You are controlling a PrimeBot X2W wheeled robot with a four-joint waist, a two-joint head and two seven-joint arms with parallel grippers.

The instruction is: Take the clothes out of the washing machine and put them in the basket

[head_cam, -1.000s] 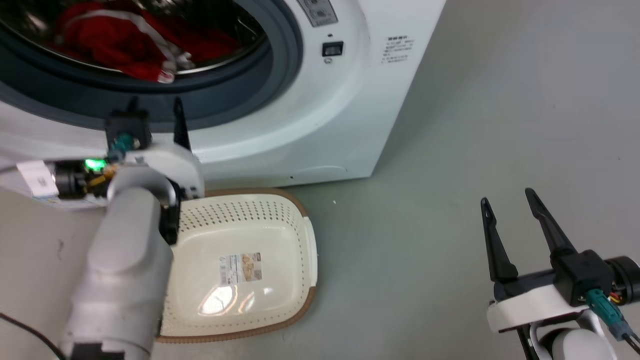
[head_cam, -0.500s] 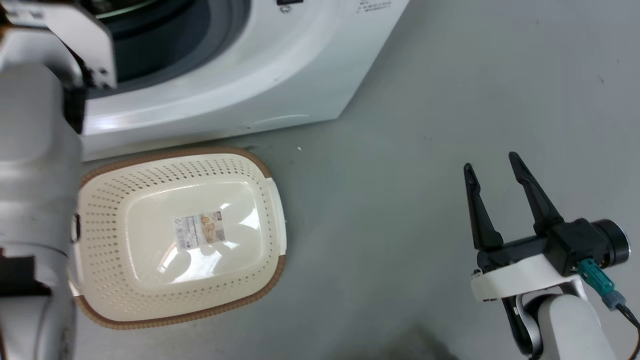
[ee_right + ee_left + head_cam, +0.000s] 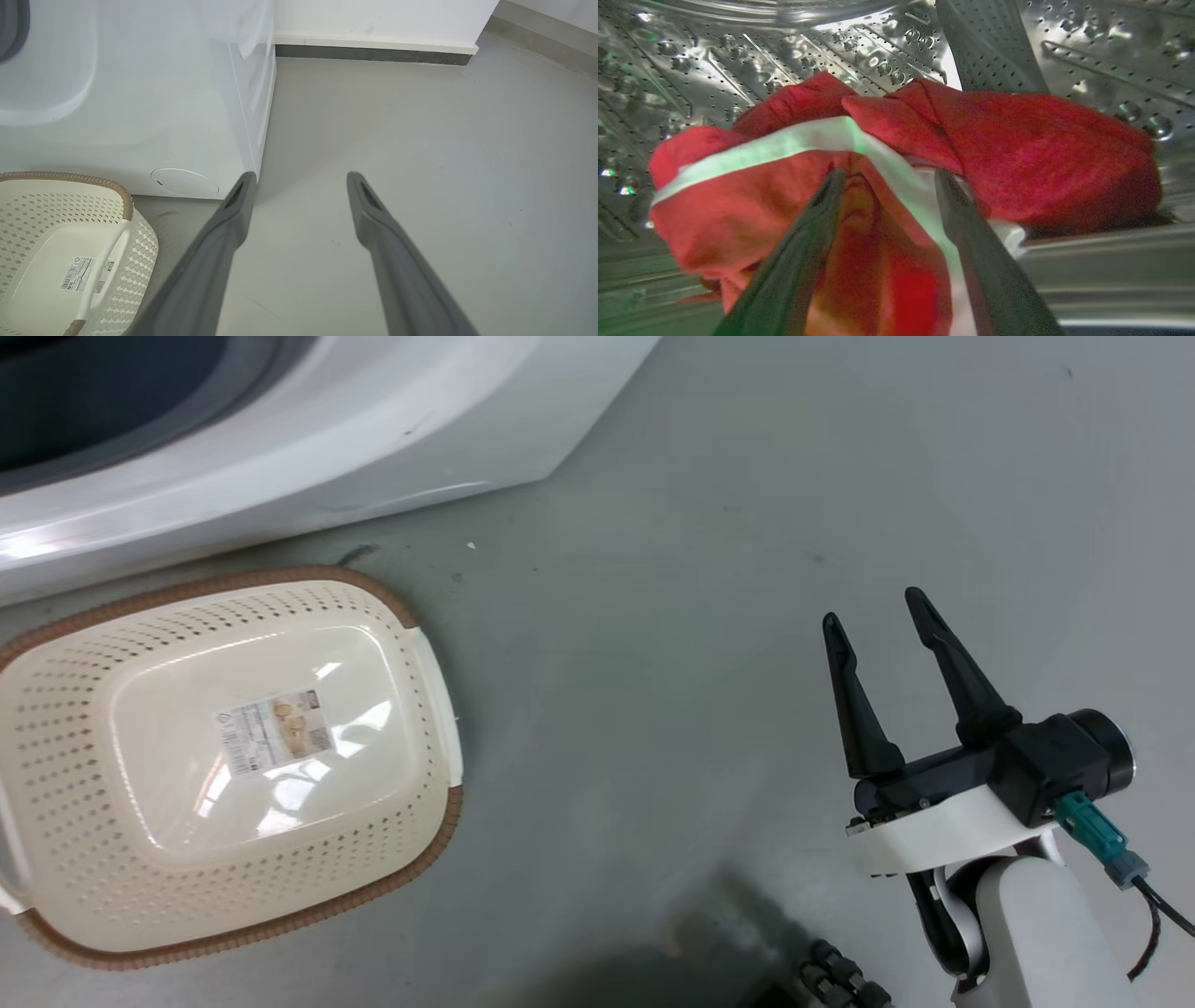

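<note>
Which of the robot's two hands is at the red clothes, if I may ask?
The left hand: its open fingers straddle the red clothes inside the drum, whereas the right hand is open above bare floor near the basket.

The head camera is looking steeply down at the floor (image 3: 700, 616), catching the washing machine (image 3: 280, 448) at eleven o'clock and the basket (image 3: 56, 728) at nine. The left wrist camera is peering from inside the drum (image 3: 1101, 56), very near the clothes (image 3: 1041, 154). The right wrist camera is looking low along the floor, sharing the basket and the machine's front with the head view.
</note>
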